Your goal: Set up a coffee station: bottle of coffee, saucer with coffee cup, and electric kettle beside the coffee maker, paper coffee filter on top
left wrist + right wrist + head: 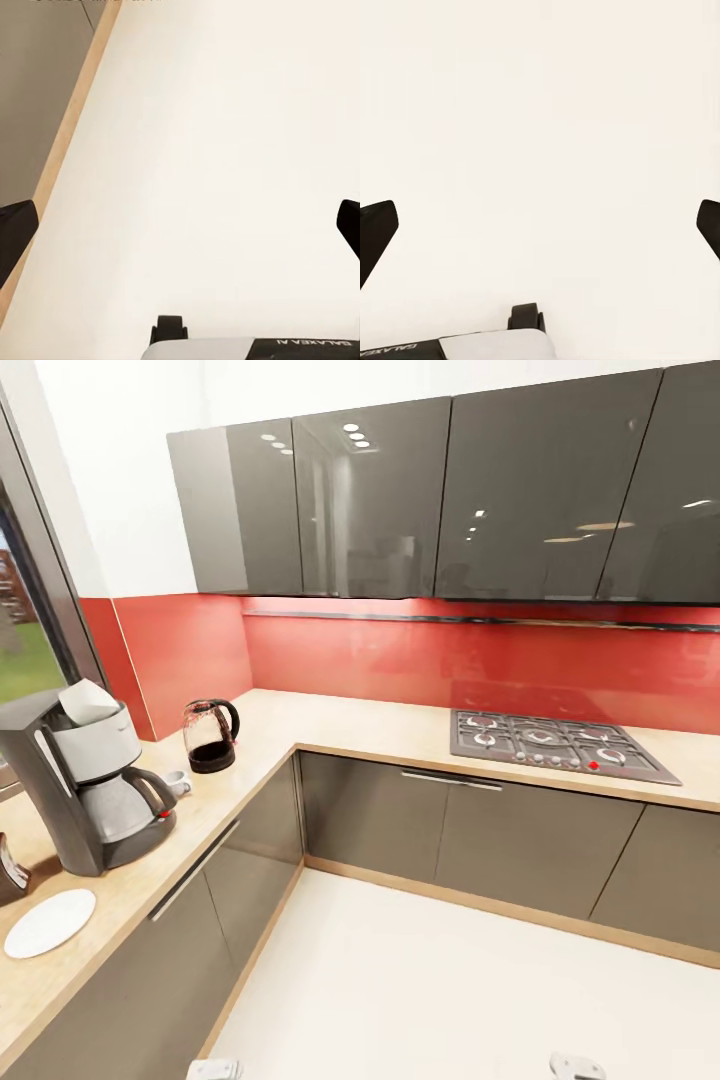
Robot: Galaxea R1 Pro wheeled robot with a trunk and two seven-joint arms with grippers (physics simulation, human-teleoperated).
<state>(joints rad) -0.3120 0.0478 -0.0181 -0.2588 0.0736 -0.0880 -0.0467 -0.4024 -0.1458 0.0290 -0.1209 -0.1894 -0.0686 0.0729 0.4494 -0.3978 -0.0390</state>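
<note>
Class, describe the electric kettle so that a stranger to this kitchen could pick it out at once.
Follow the kitchen countertop into its corner under the red backsplash. Beyond the coffee maker and the coffee cup stands the electric kettle: rounded clear glass, black base and black loop handle.

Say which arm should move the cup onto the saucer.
Probably left: the coffee cup and saucer sit on the kitchen countertop at the robot's left. Both grippers, left and right, hang open, empty.

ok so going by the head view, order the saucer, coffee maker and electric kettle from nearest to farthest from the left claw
From the left claw:
1. saucer, low at the left
2. coffee maker, just behind the saucer
3. electric kettle, farthest back, beyond the coffee maker
</note>
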